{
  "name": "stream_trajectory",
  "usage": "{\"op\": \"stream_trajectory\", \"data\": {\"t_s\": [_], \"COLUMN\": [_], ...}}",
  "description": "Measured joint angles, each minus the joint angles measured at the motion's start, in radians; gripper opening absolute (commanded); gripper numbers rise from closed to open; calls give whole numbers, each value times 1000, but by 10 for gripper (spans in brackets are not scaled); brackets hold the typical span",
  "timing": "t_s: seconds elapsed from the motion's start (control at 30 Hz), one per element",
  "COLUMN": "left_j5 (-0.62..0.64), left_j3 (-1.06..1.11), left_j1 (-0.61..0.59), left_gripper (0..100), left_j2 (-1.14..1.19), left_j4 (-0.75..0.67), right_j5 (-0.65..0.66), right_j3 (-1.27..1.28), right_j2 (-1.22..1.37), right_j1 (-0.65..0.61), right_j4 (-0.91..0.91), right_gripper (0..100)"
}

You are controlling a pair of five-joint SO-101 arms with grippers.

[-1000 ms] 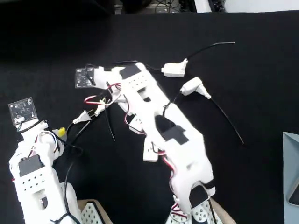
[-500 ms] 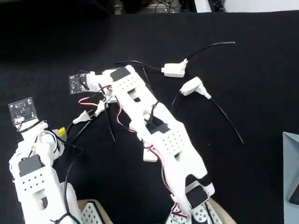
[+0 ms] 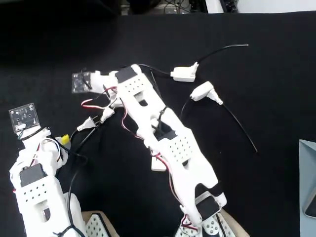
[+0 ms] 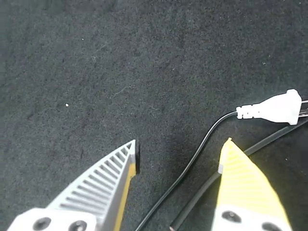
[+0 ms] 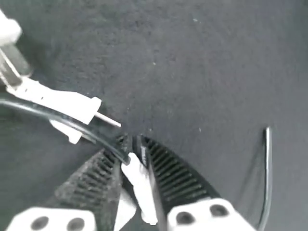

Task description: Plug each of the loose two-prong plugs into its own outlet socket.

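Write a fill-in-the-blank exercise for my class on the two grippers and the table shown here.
1. The left gripper has its jaws ___ above the table.
2. The right gripper is shut on a ___ plug.
3. The table's colour is ___.
Missing words: open; white; black.
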Motion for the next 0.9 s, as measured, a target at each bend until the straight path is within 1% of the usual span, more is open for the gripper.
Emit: {"op": "stream_trajectory", "data": {"t_s": [0.23, 0.37, 0.5, 0.63, 0.7, 0.9], "left_j5": [0, 0, 0, 0, 0, 0], "left_j3": [0, 0, 0, 0, 0, 0], "left_j1": [0, 0, 0, 0, 0, 0], "left_gripper": [274, 274, 274, 274, 274, 274], "left_j2": [0, 0, 0, 0, 0, 0], "left_j4": [0, 0, 0, 0, 0, 0], "right_j5": [-167, -247, -351, -434, -483, -571], "right_j3": [-242, -417, -517, -517, -479, -198], "right_j2": [0, 0, 0, -5, -37, -270], "right_j1": [0, 6, 72, 147, 170, 183], "right_j4": [253, 434, 457, 457, 457, 457], "right_gripper": [11, 11, 11, 11, 11, 11]}}
